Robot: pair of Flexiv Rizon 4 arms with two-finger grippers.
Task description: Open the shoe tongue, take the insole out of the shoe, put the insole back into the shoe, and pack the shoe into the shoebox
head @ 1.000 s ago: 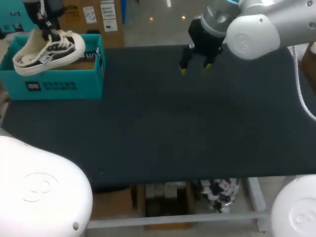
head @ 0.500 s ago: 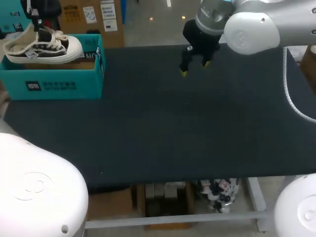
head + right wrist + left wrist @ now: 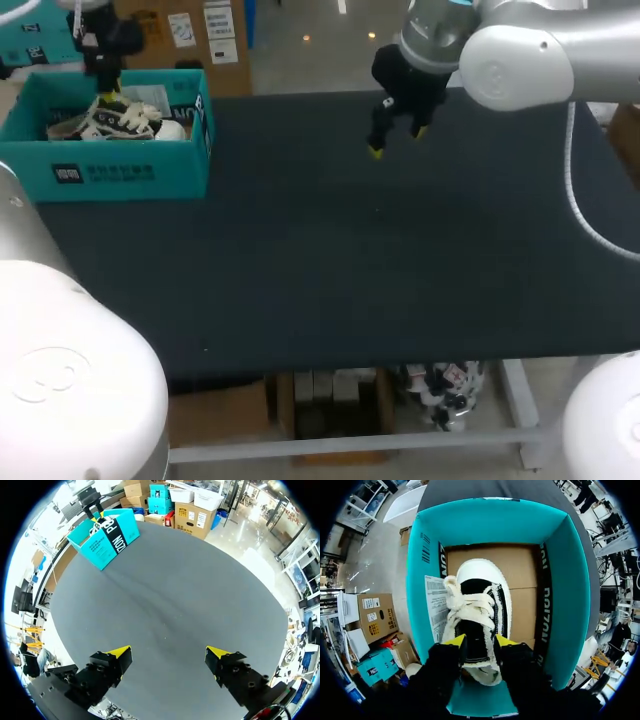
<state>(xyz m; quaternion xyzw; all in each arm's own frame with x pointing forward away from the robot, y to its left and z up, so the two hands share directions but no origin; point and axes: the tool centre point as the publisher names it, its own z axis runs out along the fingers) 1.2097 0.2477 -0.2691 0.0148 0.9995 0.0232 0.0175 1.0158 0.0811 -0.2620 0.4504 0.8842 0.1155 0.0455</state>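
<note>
Far left, my left gripper (image 3: 480, 642) is letting go of the shoe (image 3: 477, 612) low inside the shoebox (image 3: 560, 580), right gripper (image 3: 396, 140) spread empty over the far table (image 3: 350, 260); laces may snag on release, dragging it out.

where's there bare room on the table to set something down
The table is bare from the shoebox across to its right edge, including under the right gripper. It is crowded only inside the shoebox, where the shoe and the left gripper sit.

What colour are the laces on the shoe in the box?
The laces are cream, against the black shoe; the left wrist view shows them best.
</note>
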